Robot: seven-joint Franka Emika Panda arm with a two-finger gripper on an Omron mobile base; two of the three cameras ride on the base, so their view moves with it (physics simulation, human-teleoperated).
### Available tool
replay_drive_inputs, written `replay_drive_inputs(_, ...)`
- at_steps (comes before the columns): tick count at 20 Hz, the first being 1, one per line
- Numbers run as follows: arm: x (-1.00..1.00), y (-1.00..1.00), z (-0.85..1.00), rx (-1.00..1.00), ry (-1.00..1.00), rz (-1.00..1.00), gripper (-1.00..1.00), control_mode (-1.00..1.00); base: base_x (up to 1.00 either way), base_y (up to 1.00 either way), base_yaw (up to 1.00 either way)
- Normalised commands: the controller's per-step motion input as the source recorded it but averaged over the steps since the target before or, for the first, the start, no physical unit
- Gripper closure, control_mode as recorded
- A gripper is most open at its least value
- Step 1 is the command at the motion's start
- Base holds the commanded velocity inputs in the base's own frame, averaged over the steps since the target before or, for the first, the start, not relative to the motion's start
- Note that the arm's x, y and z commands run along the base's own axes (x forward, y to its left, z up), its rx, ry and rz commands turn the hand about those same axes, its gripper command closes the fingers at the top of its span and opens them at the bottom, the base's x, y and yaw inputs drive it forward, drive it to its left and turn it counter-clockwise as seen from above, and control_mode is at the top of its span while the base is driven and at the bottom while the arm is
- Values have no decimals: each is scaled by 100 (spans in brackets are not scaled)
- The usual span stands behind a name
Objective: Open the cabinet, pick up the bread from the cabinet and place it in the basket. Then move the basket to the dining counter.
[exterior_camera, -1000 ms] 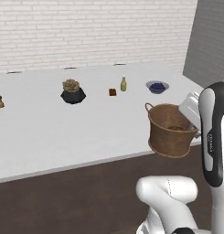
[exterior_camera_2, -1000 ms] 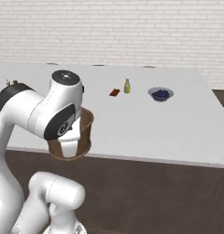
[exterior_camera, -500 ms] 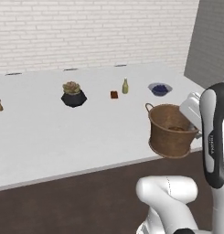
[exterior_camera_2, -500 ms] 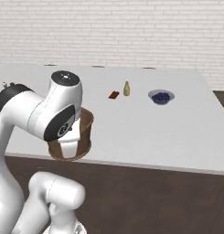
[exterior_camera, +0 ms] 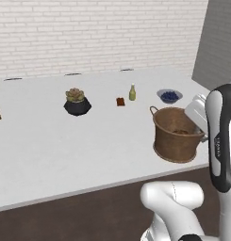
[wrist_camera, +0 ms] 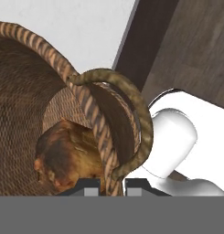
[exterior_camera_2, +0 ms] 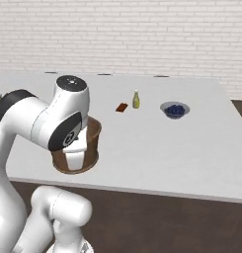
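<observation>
The bread (wrist_camera: pixel 70 157) lies in the basket (exterior_camera: pixel 176 134) held over the dining counter (exterior_camera: pixel 51 146).

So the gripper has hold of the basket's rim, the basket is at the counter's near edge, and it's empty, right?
Not empty: the hand view shows the bread lying inside the basket. The rest holds: the gripper is shut on the rim, at the near edge of the dining counter.

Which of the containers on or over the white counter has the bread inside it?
The brown woven basket near the counter's front edge; the bread lies inside it. The black plant pot holds a plant, the small bowl something blue.
</observation>
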Motion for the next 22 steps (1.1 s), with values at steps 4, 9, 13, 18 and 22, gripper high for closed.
replay_drive_inputs(4, 0, 0, 0, 0, 0, 0, 100, 100, 39, 1, 0)
replay_drive_inputs(9, 0, 0, 0, 0, 0, 0, 100, 100, 43, 2, 0)
replay_drive_inputs(13, 0, 0, 0, 0, 0, 0, 100, 100, 28, 1, -1)
replay_drive_inputs(18, 52, -6, 0, 0, 0, 3, 100, -100, 0, 0, 0)
replay_drive_inputs(22, 96, 0, 0, 0, 2, 1, 100, -100, 0, 0, 0)
